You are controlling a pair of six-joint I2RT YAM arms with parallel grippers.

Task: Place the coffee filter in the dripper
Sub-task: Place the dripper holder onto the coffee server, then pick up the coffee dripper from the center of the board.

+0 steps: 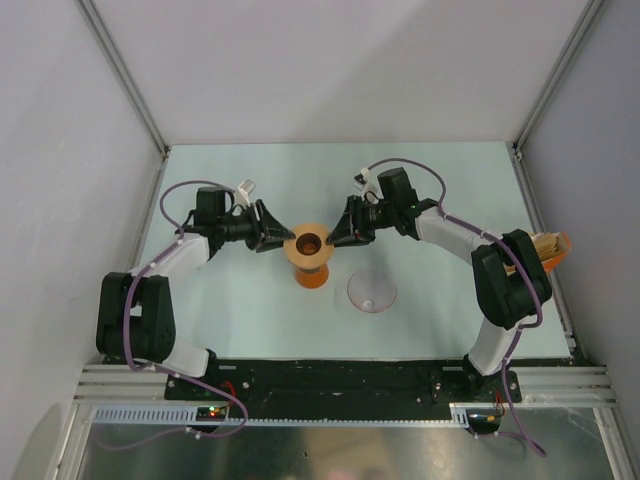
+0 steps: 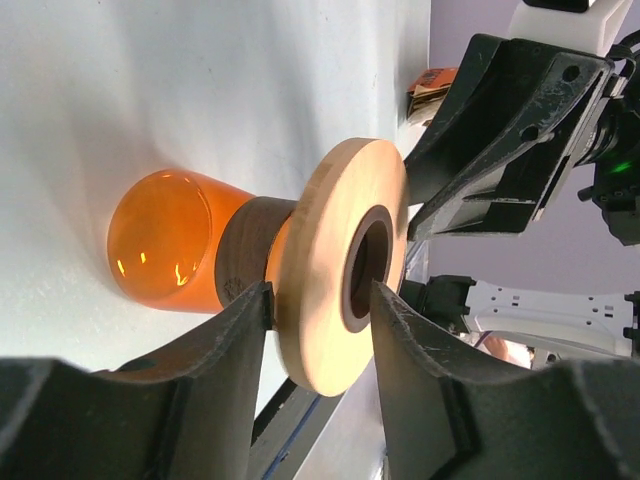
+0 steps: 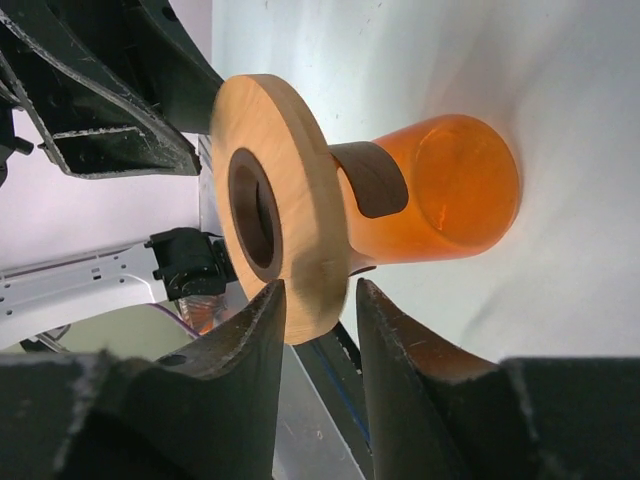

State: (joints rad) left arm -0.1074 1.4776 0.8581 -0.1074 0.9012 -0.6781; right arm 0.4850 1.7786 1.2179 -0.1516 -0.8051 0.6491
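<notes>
The dripper's orange base with its wooden ring collar stands at the table's middle. The clear funnel lies apart on the table, just right of the base. My left gripper is at the ring's left rim and my right gripper is at its right rim. In the left wrist view the gripper is open, its jaws closely straddling the ring. In the right wrist view the gripper is open, its jaws straddling the ring. No single white coffee filter is in view.
A tan-and-white stack of paper fans stands at the table's right edge behind the right arm, and shows in the left wrist view. Grey walls enclose the table on three sides. The arm bases sit on the near rail.
</notes>
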